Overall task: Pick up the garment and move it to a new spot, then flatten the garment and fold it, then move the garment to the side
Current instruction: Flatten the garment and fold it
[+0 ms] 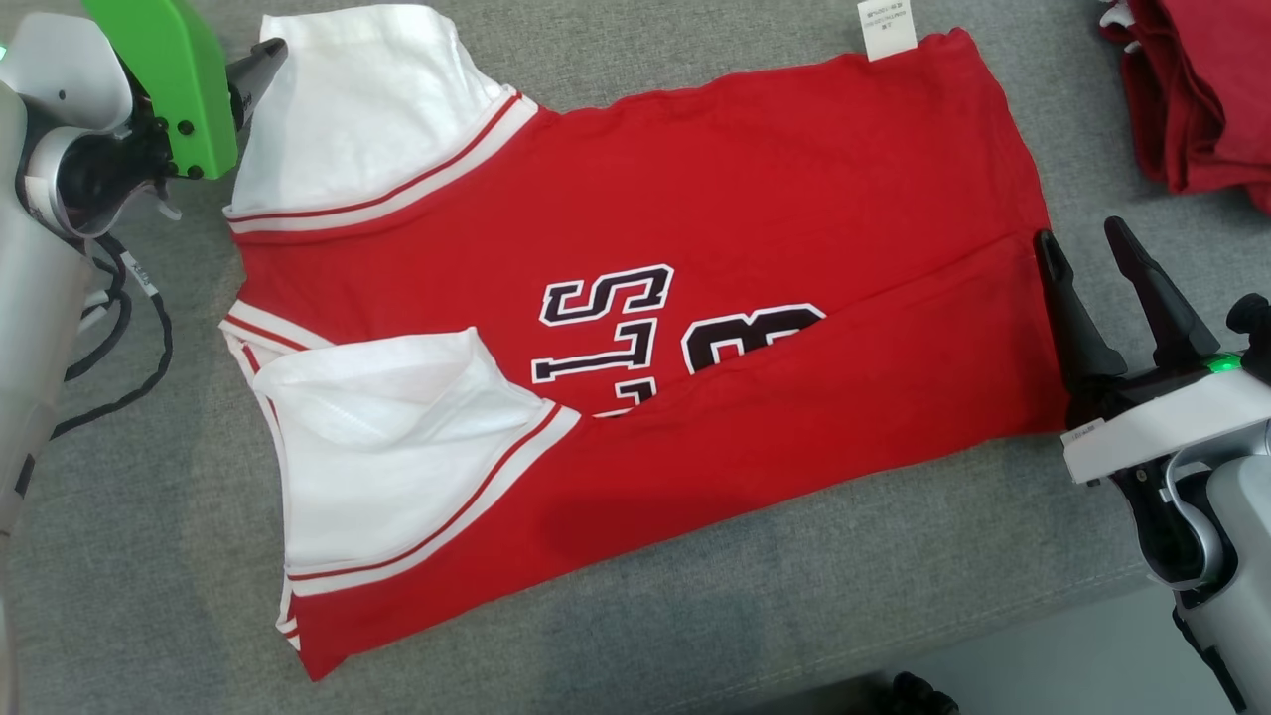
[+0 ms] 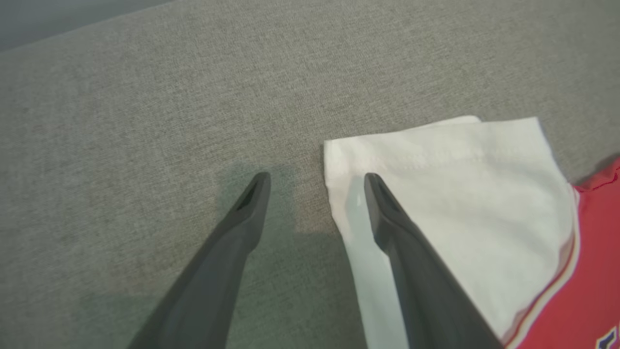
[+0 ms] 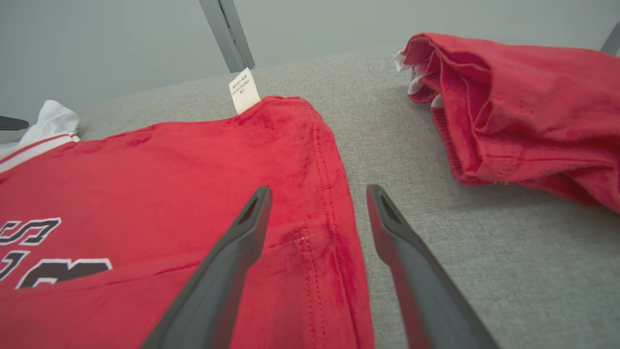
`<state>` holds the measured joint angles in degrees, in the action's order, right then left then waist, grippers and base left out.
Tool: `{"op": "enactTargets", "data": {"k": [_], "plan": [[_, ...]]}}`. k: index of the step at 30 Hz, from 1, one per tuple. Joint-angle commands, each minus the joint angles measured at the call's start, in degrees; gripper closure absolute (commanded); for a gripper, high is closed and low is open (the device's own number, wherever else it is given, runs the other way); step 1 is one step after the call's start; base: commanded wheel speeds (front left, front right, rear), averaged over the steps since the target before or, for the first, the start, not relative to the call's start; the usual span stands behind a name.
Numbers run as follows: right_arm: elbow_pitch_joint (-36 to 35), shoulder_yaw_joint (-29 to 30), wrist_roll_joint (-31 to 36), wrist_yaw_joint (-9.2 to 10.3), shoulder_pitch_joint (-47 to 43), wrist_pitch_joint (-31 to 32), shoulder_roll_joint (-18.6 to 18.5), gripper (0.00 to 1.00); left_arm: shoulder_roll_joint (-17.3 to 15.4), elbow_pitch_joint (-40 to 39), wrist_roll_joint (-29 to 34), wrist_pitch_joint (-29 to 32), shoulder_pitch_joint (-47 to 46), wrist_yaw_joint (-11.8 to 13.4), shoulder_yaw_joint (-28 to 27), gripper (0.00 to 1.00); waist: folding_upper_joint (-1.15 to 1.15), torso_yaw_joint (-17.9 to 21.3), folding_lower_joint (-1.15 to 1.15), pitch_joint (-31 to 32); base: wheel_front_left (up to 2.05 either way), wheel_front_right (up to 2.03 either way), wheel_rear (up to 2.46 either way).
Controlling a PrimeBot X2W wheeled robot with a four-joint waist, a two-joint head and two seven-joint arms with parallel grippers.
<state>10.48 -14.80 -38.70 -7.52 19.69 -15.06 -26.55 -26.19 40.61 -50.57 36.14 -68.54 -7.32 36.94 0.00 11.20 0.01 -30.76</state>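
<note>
Print first: black letters (image 1: 606, 318) outlined in white, an S and a T readable, lie sideways across the chest of the red shirt (image 1: 794, 199). Beside them sits a big digit (image 1: 750, 338) that could be a 3 or an 8. Its lower part is tucked under a fold (image 1: 794, 427), so I can't tell which. More lettering slips under that same fold. At the far edge a white label (image 1: 887, 28) sticks out by the hem (image 1: 1023, 169); its print is too small to read.

The shirt lies flat in the middle of the grey tabletop (image 1: 695, 616), long axis running left to right in the head view and tipped a little. Neck end and white sleeves point to the robot's left, hem to its right. The near side is turned over the body along a long diagonal crease.

The left tool (image 2: 315, 182) is at the far sleeve (image 1: 357, 109), fingers spread wide, one over the sleeve's corner and the other over bare tabletop. Touching or hovering, I can't tell. The right tool (image 1: 1080, 238) is at the hem, released as well. Its fingers are apart, one over the red cloth and one just off its edge above the grey. Another red garment (image 1: 1192, 89) lies bunched at the far right, well apart from the shirt.
</note>
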Motion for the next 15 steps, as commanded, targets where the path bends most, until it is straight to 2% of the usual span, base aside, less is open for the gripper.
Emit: {"op": "enactTargets", "data": {"k": [1,8,9,10,11,13,14,15], "plan": [[0.1,0.2,-0.1,0.07,0.5,-0.2,0.3,0.0,-0.5,0.6,0.9,-0.6,-1.3,-0.2,1.1,0.0,0.0,0.6,-0.01,-0.5,0.0,0.0,0.0],[0.0,-0.1,0.2,0.07,1.1,-0.2,0.5,0.0,-0.9,2.8,1.3,-2.5,-3.1,-0.2,3.3,0.01,0.0,1.5,-0.01,-1.4,0.0,0.0,0.0],[0.1,-0.3,0.2,0.07,1.2,-0.2,0.5,0.0,-0.8,3.1,1.3,-2.4,-3.3,-0.2,3.8,0.15,0.0,1.5,-0.01,-1.5,0.0,0.0,0.0],[0.1,-0.4,0.3,0.07,1.3,-0.2,0.5,0.0,-0.8,3.1,1.2,-2.5,-3.6,-0.2,4.2,0.42,0.0,1.5,-0.01,-1.6,0.0,0.0,0.0],[0.2,-0.4,0.3,0.07,1.6,-0.2,0.5,0.0,-0.6,3.1,0.8,-2.8,-3.9,-0.2,4.5,0.61,0.0,1.6,-0.01,-1.6,0.0,0.0,0.0],[0.1,-0.5,0.3,0.07,2.2,-0.2,0.1,0.0,-0.3,2.8,-0.1,-2.8,-3.9,-0.2,5.4,0.91,0.0,1.6,-0.01,-1.6,0.0,0.0,0.0],[0.1,-0.5,0.3,0.07,2.2,-0.2,0.1,0.0,-0.3,2.8,-0.1,-2.8,-3.9,-0.2,5.4,0.91,0.0,1.6,-0.01,-1.6,0.0,0.0,0.0],[0.1,-0.3,0.2,0.07,2.4,-0.2,-0.1,0.0,-0.3,2.6,-0.4,-2.9,-4.0,-0.2,5.8,1.0,0.0,1.5,-0.01,-1.5,0.0,0.0,0.0]]}}
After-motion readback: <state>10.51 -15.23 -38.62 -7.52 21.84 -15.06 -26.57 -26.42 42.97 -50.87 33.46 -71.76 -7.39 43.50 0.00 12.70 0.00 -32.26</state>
